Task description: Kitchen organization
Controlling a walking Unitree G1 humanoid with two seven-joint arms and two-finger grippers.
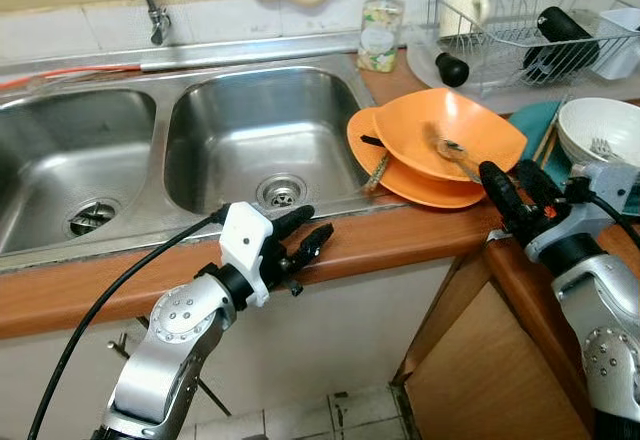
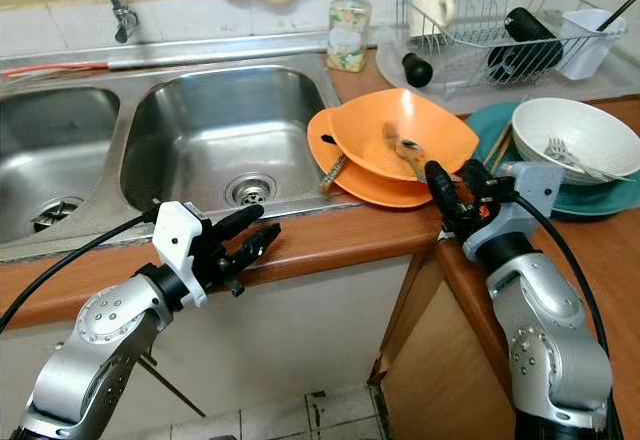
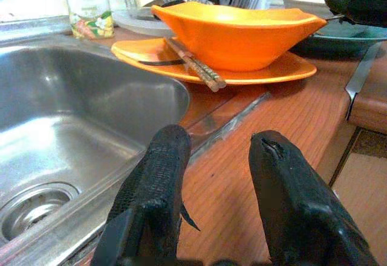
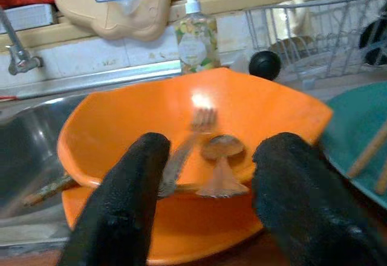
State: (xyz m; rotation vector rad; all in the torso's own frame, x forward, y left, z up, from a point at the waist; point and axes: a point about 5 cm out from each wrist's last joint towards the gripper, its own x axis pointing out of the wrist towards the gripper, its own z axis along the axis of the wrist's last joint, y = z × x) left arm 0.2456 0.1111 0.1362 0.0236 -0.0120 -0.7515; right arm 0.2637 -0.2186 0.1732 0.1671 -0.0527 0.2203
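Landmark: the orange bowl [image 1: 462, 130], glossy, squarish with soft corners, sitting on a flat orange plate [image 1: 420, 182] of the same smooth finish, on the wooden counter [image 1: 400, 232].
My right gripper [image 1: 512, 186]: just at the bowl's near rim, its two black textured fingers spread apart with nothing between them.
In the bowl: a metal fork [image 4: 184, 145] and a spoon [image 4: 221, 160], both leaning down toward the near rim, seen between my right fingers.
My left gripper [image 1: 304, 236]: well to the left of the bowl, over the counter's front edge by the sink, fingers parted and empty.
Chopsticks [image 3: 195, 65]: patterned, lying on the plate against the bowl's left side.
Sink [image 1: 250, 140]: brushed steel double basin, left of the bowl.
Soap bottle [image 1: 380, 22]: clear plastic pump bottle, behind the bowl.
Wire dish rack [image 1: 520, 20]: behind and right of the bowl.
White bowl [image 2: 575, 138]: right of the orange bowl, on a teal plate [image 2: 500, 128].
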